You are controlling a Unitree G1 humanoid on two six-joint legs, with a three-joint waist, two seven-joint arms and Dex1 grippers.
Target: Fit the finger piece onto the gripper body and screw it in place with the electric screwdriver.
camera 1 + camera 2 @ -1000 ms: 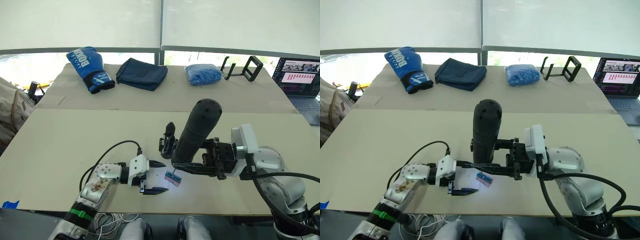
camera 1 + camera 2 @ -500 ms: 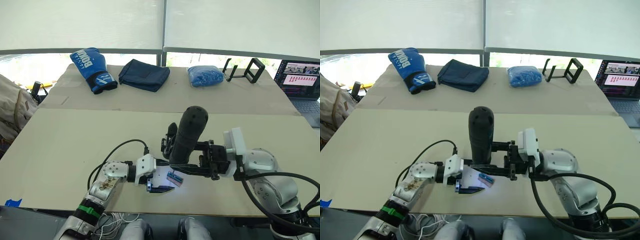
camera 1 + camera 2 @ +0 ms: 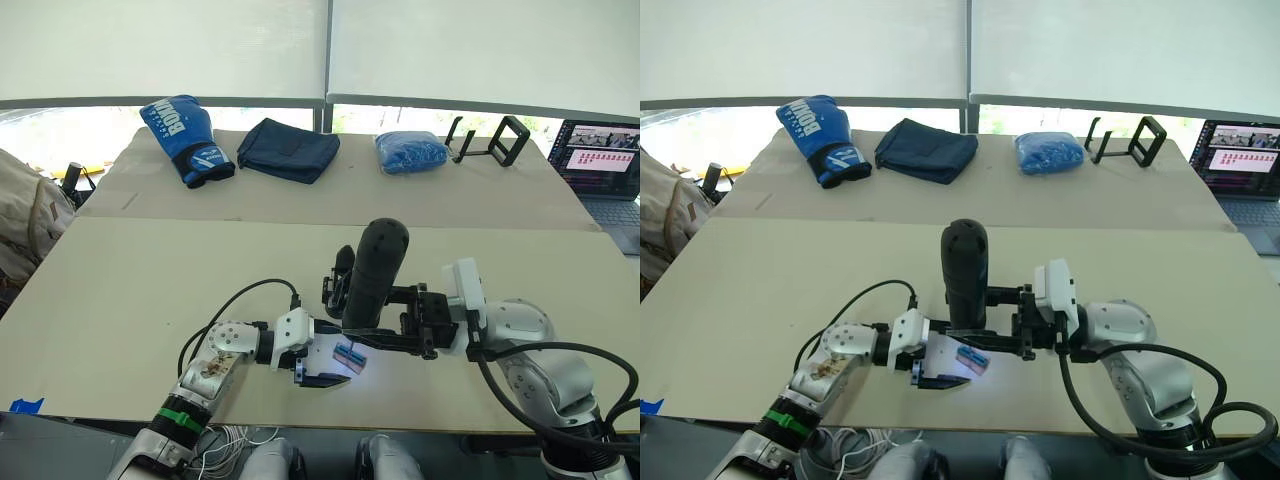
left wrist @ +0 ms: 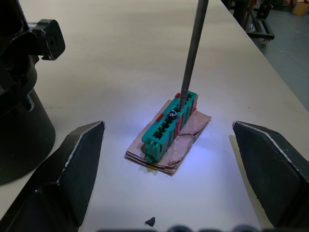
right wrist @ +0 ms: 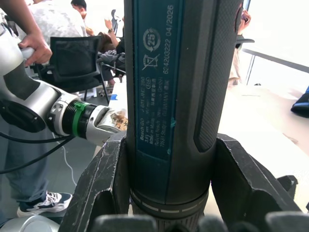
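Your right claw (image 3: 372,338) is clenched around the electric screwdriver (image 3: 373,270), which stands nearly upright over the desk (image 3: 130,290). In the right wrist view you see both black fingers (image 5: 99,186) pressed against the barrel, one on each side.

The screwdriver's thin metal bit (image 4: 191,48) comes down onto the small green block (image 4: 169,125), and its tip meets the block's far end, beside a small round screw head (image 4: 172,114) seated in the block's top. The green block rests on a brown pad (image 4: 186,140), and a bluish-white light falls on the desk around it.

Your left claw (image 3: 322,353) is released: its two fingers (image 4: 79,164) stand wide apart on either side of the green block and touch nothing.

The gripper body (image 3: 337,287) stands on the desk just behind the green block, close against the screwdriver; from the head views you see its pointed black finger rising beside the barrel, and in the left wrist view its dark round base sits close to the left claw's finger. The finger piece is at the top of the gripper body.

Beyond the screwdriver, along the desk's far side, lie a blue boxing glove (image 3: 184,137), a folded dark blue cloth (image 3: 287,148), a blue bundle (image 3: 408,152) and a black stand (image 3: 487,139).
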